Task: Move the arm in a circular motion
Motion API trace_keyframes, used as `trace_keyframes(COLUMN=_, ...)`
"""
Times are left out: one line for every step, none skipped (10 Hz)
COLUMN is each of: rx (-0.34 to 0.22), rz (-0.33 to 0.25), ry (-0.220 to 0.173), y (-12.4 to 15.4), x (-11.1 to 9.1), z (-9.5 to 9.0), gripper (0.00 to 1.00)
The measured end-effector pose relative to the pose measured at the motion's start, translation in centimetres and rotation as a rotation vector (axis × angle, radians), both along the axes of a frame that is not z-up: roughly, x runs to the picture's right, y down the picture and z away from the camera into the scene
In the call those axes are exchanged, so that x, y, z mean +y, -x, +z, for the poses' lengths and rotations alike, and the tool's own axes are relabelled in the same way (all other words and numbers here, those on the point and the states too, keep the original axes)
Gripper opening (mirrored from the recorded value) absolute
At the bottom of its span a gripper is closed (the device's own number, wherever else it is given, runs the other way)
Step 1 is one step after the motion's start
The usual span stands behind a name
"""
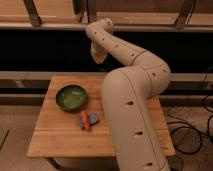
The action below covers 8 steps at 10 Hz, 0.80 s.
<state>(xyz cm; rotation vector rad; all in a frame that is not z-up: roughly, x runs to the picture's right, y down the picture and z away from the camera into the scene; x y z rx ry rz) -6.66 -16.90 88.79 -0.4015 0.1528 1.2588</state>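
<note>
The thick cream arm (131,100) rises from the lower right, bends at a rounded elbow (150,70) and reaches up and left over the back of the wooden table (55,135). Small dark holes run along its segments. The gripper (98,55) hangs from the arm's far end, above the table's rear edge and in front of the dark background. It holds nothing that I can see. The arm's big lower segment hides the middle and right of the table.
A green bowl (72,97) sits on the table's left part. A small orange and blue object (86,120) lies in front of it. A railing and shelf (50,25) run along the back. Cables (200,125) lie on the floor at right.
</note>
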Motion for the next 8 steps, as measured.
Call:
trace_keyframes(rx=-0.085, rz=-0.076, ry=0.026, y=4.8, x=0.8, z=-0.3, gripper=0.00)
trace_keyframes(rx=-0.150, rz=-0.128, ry=0.047, y=8.2, x=1.8, z=-1.0, gripper=0.00)
trace_keyframes(rx=-0.217, rz=-0.171, ry=0.069, y=11.7, x=3.1, z=-2.1, gripper=0.00)
trace_keyframes(rx=-0.264, rz=-0.195, ry=0.088, y=14.1, x=4.2, z=-3.1, gripper=0.00)
trace_keyframes(rx=-0.327, rz=-0.227, ry=0.118, y=17.3, x=6.5, z=-4.9, gripper=0.00)
trace_keyframes(rx=-0.358, rz=-0.253, ry=0.137, y=18.9, x=8.4, z=-6.3, gripper=0.00)
trace_keyframes(rx=-0.357, rz=-0.272, ry=0.146, y=19.2, x=10.0, z=-7.3, gripper=0.00)
trace_keyframes(rx=-0.330, rz=-0.285, ry=0.149, y=18.2, x=11.5, z=-8.3, gripper=0.00)
